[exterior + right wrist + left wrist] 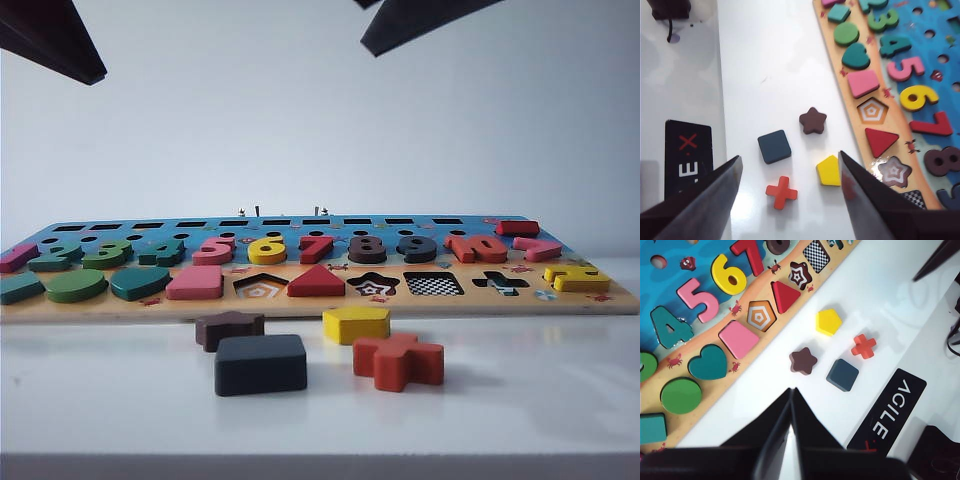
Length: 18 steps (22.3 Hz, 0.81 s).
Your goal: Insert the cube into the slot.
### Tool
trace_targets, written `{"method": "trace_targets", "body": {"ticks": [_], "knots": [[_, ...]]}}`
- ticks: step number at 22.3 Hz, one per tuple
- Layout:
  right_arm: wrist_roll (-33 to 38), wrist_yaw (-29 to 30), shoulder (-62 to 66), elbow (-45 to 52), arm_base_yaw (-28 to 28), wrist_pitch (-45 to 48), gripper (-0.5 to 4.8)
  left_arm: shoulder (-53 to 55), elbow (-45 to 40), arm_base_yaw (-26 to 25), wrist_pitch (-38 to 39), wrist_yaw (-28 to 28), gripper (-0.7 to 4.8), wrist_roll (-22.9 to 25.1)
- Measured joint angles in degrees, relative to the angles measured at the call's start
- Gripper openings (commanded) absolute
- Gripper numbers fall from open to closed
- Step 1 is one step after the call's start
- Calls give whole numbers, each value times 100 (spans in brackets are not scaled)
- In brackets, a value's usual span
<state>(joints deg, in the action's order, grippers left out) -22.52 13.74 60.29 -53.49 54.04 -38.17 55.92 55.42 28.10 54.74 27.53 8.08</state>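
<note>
The cube (pixel 260 364) is a flat navy square block with rounded corners, lying loose on the white table in front of the puzzle board. The empty square slot (pixel 433 284) shows a black-and-white checker pattern in the board's front row. My left gripper (pixel 791 390) hovers above the table short of the cube (pixel 842 374), fingertips pressed together on nothing. My right gripper (pixel 790 161) hangs over the loose pieces with its fingers spread wide, the cube (pixel 774 146) just beyond the gap. In the exterior view both grippers show only as dark shapes, the left gripper (pixel 92 72) and the right gripper (pixel 372 42), high above.
A brown star (pixel 229 328), a yellow pentagon (pixel 356 323) and an orange-red cross (pixel 399 360) lie close around the cube. The board (pixel 320 306) holds coloured numbers and shapes, with pentagon, star and cross slots empty too. A black AGILEX label (pixel 887 410) marks the table's near edge.
</note>
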Motion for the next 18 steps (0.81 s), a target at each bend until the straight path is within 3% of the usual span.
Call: {"method": "trace_targets", "body": {"ticks": [9,14,18], "knots": [[-507,2,802,2,4,-129,333,0,0,2,0,2,17,0],[-1141,42,1093,11,295,-107,333,0,-2,2,-7,0,17,0],[-1211,76,1373,9,374,195,333,0,-4,0,-9,2,17,0]]}}
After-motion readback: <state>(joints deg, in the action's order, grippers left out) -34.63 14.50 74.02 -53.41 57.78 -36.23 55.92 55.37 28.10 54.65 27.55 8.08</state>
